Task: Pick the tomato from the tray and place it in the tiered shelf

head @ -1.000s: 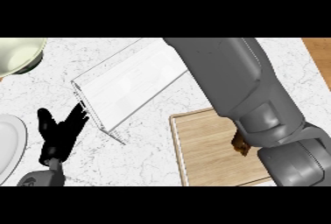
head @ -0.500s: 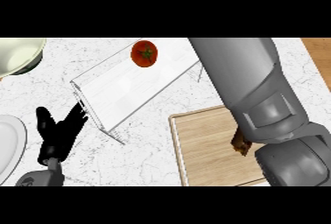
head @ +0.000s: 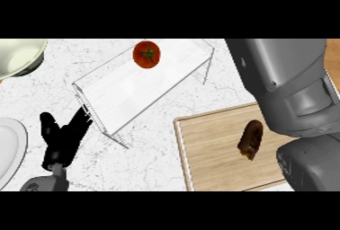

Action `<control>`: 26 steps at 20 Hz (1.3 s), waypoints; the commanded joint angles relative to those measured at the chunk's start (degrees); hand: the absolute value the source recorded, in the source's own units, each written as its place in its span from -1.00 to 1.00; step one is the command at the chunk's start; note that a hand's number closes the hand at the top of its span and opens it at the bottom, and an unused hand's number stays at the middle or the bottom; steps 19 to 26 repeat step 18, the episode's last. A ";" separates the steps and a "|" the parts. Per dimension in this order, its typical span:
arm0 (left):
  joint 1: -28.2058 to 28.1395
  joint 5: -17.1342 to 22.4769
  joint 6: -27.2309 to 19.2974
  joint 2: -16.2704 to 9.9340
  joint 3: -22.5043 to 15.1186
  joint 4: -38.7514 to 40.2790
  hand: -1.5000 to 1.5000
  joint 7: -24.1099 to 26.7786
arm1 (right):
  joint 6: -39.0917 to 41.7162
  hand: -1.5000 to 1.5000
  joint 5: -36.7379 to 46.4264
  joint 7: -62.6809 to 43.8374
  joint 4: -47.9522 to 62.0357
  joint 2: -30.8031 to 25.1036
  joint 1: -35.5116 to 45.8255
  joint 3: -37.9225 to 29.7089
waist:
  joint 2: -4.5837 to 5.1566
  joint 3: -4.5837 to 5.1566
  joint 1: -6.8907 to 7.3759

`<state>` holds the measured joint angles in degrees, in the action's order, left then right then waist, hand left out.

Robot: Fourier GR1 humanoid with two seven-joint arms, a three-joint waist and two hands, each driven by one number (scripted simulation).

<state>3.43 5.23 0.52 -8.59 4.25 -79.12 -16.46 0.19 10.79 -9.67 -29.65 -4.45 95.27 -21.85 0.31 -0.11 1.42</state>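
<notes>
A: Where's the tomato [head: 146,54]?
B: Lying on the tiered shelf [head: 143,87], near the tabletop's [head: 153,161] far edge.
A: The hands?
B: Left hand [head: 61,139] rests spread by the shelf's near corner; right hand isn't visible.
A: Risk?
B: The round tomato could roll off if that forearm [head: 282,85] nudges the shelf.

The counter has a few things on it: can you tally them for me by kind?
Tomato: 1
Tiered shelf: 1
Wooden tray: 1
Brown food item on the tray: 1
White plate, partly cut off at the left edge: 1
Pale bowl at the top left corner: 1
Total: 6
</notes>
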 commanded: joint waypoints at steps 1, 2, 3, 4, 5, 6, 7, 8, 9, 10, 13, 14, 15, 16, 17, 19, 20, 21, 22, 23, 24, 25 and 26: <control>-0.06 1.11 1.10 -1.08 0.54 -0.36 0.00 -3.04 | -4.09 -1.00 0.94 -2.79 1.94 -5.74 2.70 -1.35 | 0.17 0.18 0.29; 2.44 1.16 0.88 -1.58 1.33 1.45 0.00 -3.31 | -6.26 -1.00 1.72 -0.57 2.90 -5.62 1.25 -1.29 | 0.44 0.20 0.23; 0.30 0.17 0.80 0.38 -0.40 1.90 0.00 -0.55 | -6.12 -1.00 1.52 -0.44 4.18 -7.41 0.02 -2.06 | 0.57 0.21 0.40; -1.59 0.19 0.58 0.67 -0.39 0.12 0.00 0.42 | -7.18 -1.00 0.83 -0.95 3.73 -7.60 0.60 -2.70 | 0.27 0.18 0.45; -0.62 0.58 0.71 -0.28 0.60 1.25 0.00 -0.48 | -6.32 -1.00 0.42 0.95 3.50 -10.77 -1.67 -3.77 | 0.44 0.16 0.17; -0.44 -0.59 -0.20 0.93 -0.66 1.19 0.00 0.17 | -6.53 -1.00 -0.92 1.52 4.05 -11.18 -4.00 -5.32 | 0.46 0.14 -0.07; -1.42 1.13 1.72 -0.98 0.64 -0.37 0.00 -1.04 | -7.38 -1.00 -1.54 -0.17 4.15 -11.74 -2.55 -5.96 | 0.21 0.13 0.22; -1.63 -0.08 -0.20 -0.20 -0.23 -2.62 0.00 -2.23 | -5.29 -1.00 -2.73 -2.47 4.46 -14.71 -1.66 -7.17 | 0.09 0.10 0.17; -1.86 -0.10 0.80 -0.26 -0.15 -0.45 0.00 -0.23 | -4.96 -1.00 -2.50 1.04 6.16 -14.77 -3.49 -7.14 | 0.51 0.14 0.64; 1.04 0.22 -0.48 -0.76 0.03 -2.70 0.00 -5.45 | -2.94 -1.00 -3.27 -1.34 6.22 -17.28 -2.68 -7.76 | 0.31 0.09 0.22; 0.66 1.28 2.18 -2.09 1.61 1.23 0.00 -1.65 | 2.34 -1.00 -4.04 0.64 8.61 -21.98 -4.75 -8.56 | 0.69 0.13 0.51; -2.72 0.35 1.62 -0.51 0.08 -0.71 0.00 -0.17 | 3.02 -1.00 -4.04 1.65 9.69 -21.43 -4.65 -8.34 | 0.67 0.13 1.17; -2.02 -0.23 0.94 0.37 -0.43 -0.02 0.00 0.54 | 5.94 -1.00 -4.95 3.78 9.62 -23.12 -6.72 -9.12 | 0.74 0.11 0.91; 0.56 -0.01 0.37 1.09 -1.02 0.03 0.00 -2.15 | 6.39 -1.00 -5.67 3.70 10.11 -22.87 -5.91 -9.57 | 0.70 0.11 0.77; -1.50 -1.05 0.12 0.82 -1.32 -1.04 0.00 -0.81 | 7.66 -1.00 -4.88 4.27 10.23 -24.05 -6.46 -8.69 | 0.58 0.11 0.84; 0.20 2.16 2.39 -2.24 2.39 0.47 0.00 -2.26 | 10.04 -1.00 -6.29 3.18 10.54 -26.52 -6.52 -10.07 | 0.62 0.11 0.68; 0.20 2.16 2.39 -2.24 2.39 0.47 0.00 -2.26 | 10.04 -1.00 -6.29 3.18 10.54 -26.52 -6.52 -10.07 | 0.62 0.11 0.68; 0.20 2.16 2.39 -2.24 2.39 0.47 0.00 -2.26 | 10.04 -1.00 -6.29 3.18 10.54 -26.52 -6.52 -10.07 | 0.62 0.11 0.68; 0.20 2.16 2.39 -2.24 2.39 0.47 0.00 -2.26 | 10.04 -1.00 -6.29 3.18 10.54 -26.52 -6.52 -10.07 | 0.62 0.11 0.68; 0.20 2.16 2.39 -2.24 2.39 0.47 0.00 -2.26 | 10.04 -1.00 -6.29 3.18 10.54 -26.52 -6.52 -10.07 | 0.62 0.11 0.68; 0.20 2.16 2.39 -2.24 2.39 0.47 0.00 -2.26 | 10.04 -1.00 -6.29 3.18 10.54 -26.52 -6.52 -10.07 | 0.62 0.11 0.68; 0.20 2.16 2.39 -2.24 2.39 0.47 0.00 -2.26 | 10.04 -1.00 -6.29 3.18 10.54 -26.52 -6.52 -10.07 | 0.62 0.11 0.68; 0.20 2.16 2.39 -2.24 2.39 0.47 0.00 -2.26 | 10.04 -1.00 -6.29 3.18 10.54 -26.52 -6.52 -10.07 | 0.62 0.11 0.68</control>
